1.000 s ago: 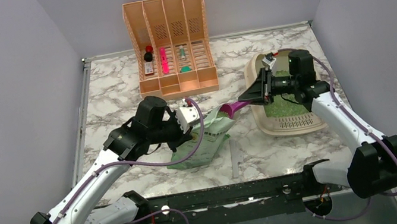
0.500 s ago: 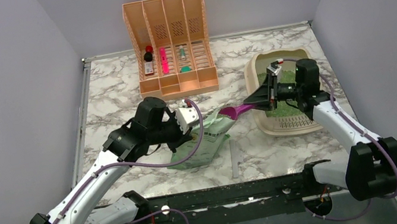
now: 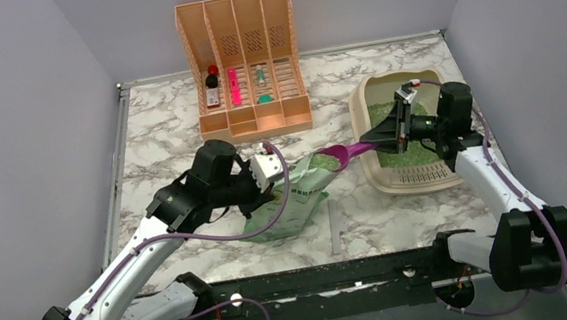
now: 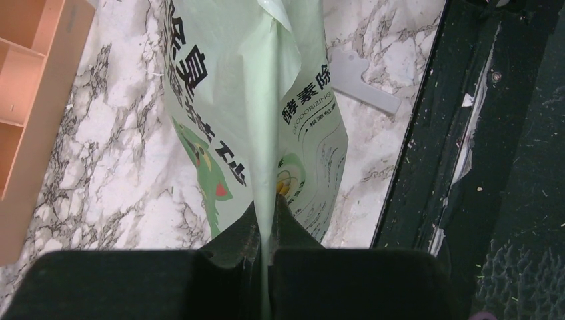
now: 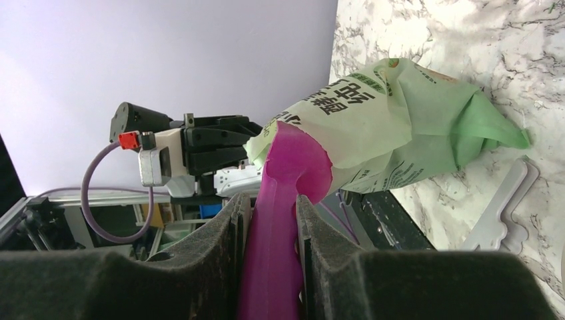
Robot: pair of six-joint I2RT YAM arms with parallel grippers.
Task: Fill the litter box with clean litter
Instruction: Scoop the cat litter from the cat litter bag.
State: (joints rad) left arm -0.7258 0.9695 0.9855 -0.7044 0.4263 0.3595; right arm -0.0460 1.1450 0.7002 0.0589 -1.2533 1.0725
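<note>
Right claw is clamped on the handle of a purple scoop, and the wrist view shows both pads pressed flat against the handle. The scoop's bowl sits right at the open mouth of the pale green bag, with the edge of the plastic draped over its far side. I cannot tell whether anything is in the bowl.

Over to the left claw: it is pinching a fold of the bag between closed fingers, with the plastic running as a thin seam straight up from the tips. The bag stands on the marble desk, near the middle.

The litter box sits on the right side of the desk, its grille end towards the arms. The right arm reaches across above it. Green litter covers the floor of the box wherever the arm leaves it in view.

A flat grey plastic piece lies on the desk just beside the bag. At the back, a peach file organizer stands upright with small items in its slots.
</note>
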